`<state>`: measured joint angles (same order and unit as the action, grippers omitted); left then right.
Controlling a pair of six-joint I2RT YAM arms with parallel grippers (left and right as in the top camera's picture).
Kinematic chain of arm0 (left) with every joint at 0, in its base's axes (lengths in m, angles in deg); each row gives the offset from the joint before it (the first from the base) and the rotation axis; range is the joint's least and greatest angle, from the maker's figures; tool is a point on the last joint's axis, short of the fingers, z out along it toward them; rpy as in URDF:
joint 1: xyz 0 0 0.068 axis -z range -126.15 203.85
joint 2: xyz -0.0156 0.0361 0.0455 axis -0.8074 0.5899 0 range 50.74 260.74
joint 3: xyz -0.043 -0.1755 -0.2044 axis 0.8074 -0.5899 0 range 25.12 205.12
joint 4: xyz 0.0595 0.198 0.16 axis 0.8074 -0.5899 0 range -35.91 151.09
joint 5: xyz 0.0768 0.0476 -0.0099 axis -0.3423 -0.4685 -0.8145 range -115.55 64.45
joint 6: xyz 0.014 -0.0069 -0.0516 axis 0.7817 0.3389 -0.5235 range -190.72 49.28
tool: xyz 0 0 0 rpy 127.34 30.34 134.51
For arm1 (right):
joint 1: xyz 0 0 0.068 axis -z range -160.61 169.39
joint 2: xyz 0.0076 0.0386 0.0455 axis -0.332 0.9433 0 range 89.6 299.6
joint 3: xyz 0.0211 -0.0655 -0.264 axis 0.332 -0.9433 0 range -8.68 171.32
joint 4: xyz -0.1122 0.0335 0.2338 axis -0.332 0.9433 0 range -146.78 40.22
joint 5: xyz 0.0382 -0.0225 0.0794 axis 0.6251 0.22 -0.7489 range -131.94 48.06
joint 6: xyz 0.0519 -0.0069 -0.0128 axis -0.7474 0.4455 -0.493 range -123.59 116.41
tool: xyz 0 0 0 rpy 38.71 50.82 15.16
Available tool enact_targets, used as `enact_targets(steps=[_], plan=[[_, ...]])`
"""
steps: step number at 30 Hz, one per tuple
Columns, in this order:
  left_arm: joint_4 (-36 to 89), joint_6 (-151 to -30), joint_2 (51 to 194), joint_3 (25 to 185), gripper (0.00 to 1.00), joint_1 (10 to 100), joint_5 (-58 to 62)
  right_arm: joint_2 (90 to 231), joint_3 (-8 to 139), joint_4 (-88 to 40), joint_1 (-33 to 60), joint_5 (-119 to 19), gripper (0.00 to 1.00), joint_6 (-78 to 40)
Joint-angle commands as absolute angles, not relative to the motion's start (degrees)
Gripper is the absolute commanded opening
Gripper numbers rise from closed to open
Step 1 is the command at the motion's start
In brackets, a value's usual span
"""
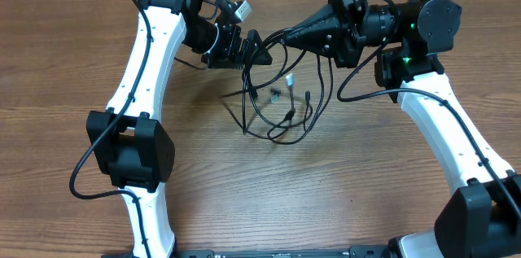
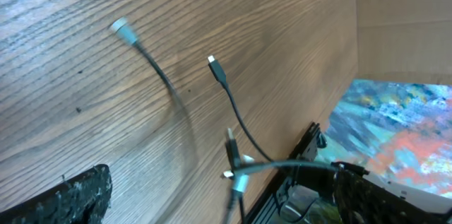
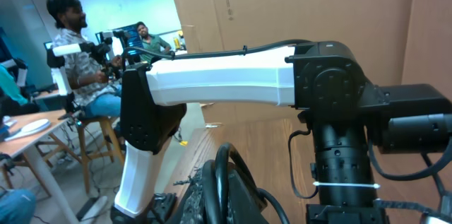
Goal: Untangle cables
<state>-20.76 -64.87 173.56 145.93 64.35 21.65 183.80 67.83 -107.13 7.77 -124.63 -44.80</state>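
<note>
The cables [image 1: 281, 115] are thin black cords, partly lifted. They hang from my right gripper [image 1: 287, 38] in loose loops down to the table, with small plug ends [image 1: 289, 80] spread among them. That gripper [image 3: 227, 190] is shut on a black cord that arches over its fingers. My left gripper [image 1: 259, 48] faces it a short way to the left, with its jaws wide open. In the left wrist view, one cord [image 2: 282, 165] crosses the gap between the left fingers [image 2: 78, 196], touching neither clearly. Below it, plug ends [image 2: 121, 30] lie on the wood.
The wooden table [image 1: 342, 185] carries both white arms; the left arm [image 1: 151, 54] bends along the left side, the right arm [image 1: 456, 136] along the right. A cardboard wall [image 3: 318, 5] stands behind. People sit at desks [image 3: 67, 33] beyond the table edge.
</note>
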Motion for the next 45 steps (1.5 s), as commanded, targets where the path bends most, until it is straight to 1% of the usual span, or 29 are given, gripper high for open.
enact_targets(steps=[1,7,10,12,16,19,22,25,29,32,36,39,45], plan=[[-20.9,-65.6,173.5,146.7,1.00,64.3,20.4,183.2,68.6,-106.6,9.1,-124.1,0.04,-47.1],[-19.8,-65.4,173.5,146.7,0.99,63.1,21.6,183.2,68.6,-102.5,10.9,-124.9,0.04,-46.7],[-19.3,-64.9,173.5,146.7,0.98,61.9,24.8,183.2,68.6,-102.5,11.0,-125.2,0.04,-46.6],[-19.2,-61.5,173.5,146.7,0.98,60.9,28.1,183.3,68.6,-101.5,11.1,-125.7,0.04,-44.9],[-19.2,-55.1,173.5,146.7,0.99,58.6,33.1,183.3,68.6,-91.6,11.8,-125.4,0.04,-38.1],[-19.2,-53.2,173.5,146.7,1.00,57.3,34.6,183.3,68.6,-83.6,12.1,-123.8,0.04,-33.2],[-19.5,-48.9,173.5,146.7,1.00,57.0,37.6,183.3,68.6,-79.4,12.1,-121.5,0.04,-30.0],[-19.5,-46.5,173.5,146.7,1.00,57.2,38.1,183.3,68.6,-79.1,12.1,-121.0,0.04,-30.0],[-19.8,-41.4,173.5,146.7,1.00,58.4,43.6,183.4,68.6,-78.3,12.1,-121.0,0.04,-28.5],[-20.3,-38.0,173.5,146.7,1.00,58.7,44.7,183.6,68.6,-77.3,12.1,-121.0,0.04,-28.5],[-21.7,-33.0,173.5,146.7,1.00,58.7,46.8,183.6,68.6,-74.5,12.1,-120.3,0.04,-25.6],[-24.3,-25.7,173.5,146.7,1.00,58.8,48.9,183.7,68.6,-73.3,12.1,-118.9,0.04,-25.5],[-26.6,-20.0,173.5,146.7,1.00,58.5,47.8,183.9,68.6,-72.6,12.4,-118.0,0.04,-25.6]])
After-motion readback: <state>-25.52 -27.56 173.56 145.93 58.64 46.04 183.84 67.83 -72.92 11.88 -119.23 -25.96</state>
